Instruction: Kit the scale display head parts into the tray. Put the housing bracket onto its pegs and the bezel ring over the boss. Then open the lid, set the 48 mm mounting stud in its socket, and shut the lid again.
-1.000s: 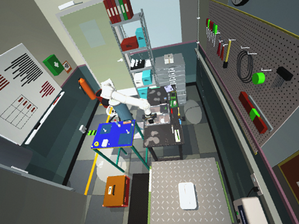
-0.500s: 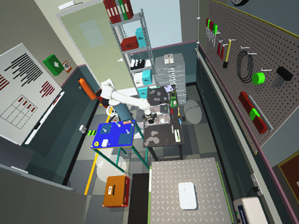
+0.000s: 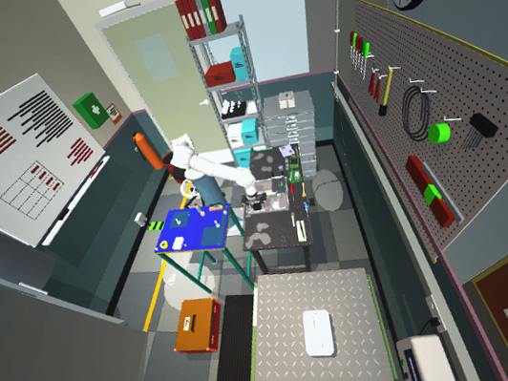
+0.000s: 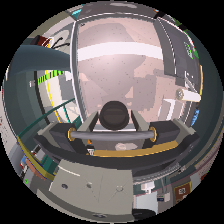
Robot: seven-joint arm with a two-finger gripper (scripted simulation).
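My gripper (image 4: 113, 121) stands closed over the near edge of the pink tray (image 4: 117, 68) and holds the dark bezel ring. The dark bezel ring (image 4: 113, 117) is above the tray floor between the closed fingers. In the side camera the gripper (image 3: 255, 201) hangs over the tray (image 3: 273, 196) on the dark table. A pale cylindrical stud (image 4: 187, 95) lies at the tray's right side, below the grey lid (image 4: 175, 48). The side camera is too far off to show the small parts.
The blue board (image 3: 194, 227) on its green-legged stand sits left of the dark table (image 3: 277, 222). Small tools lie along the table's right edge (image 3: 303, 190). A grey drawer cabinet (image 3: 291, 125) and a shelf rack (image 3: 228, 87) stand behind.
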